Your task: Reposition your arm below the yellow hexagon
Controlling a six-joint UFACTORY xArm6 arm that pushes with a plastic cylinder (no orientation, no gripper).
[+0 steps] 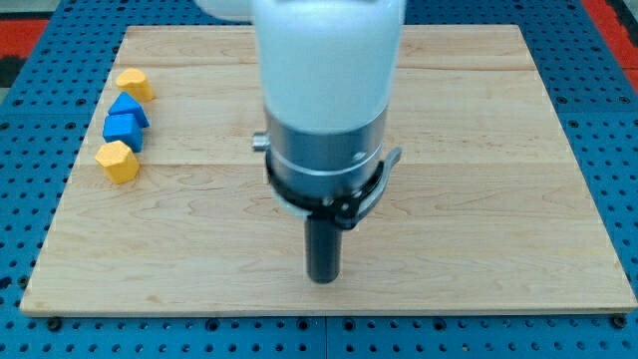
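My tip point(323, 279) sits low-centre on wooden desk point(478, 199); no gripper fitted. Yellow hexagon block point(118, 162) far left, slightly up, touching blue blocks point(125, 120). Risk: overshooting leftward nudges hexagon.

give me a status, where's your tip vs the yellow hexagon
My tip on the board's lower middle, touching no block. Yellow hexagon far off toward the view's left, lowest in the column under two blue blocks. Nothing between tip and hexagon.

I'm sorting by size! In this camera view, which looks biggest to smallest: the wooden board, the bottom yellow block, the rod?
1. wooden board
2. rod, though it may be nearer the camera
3. bottom yellow block
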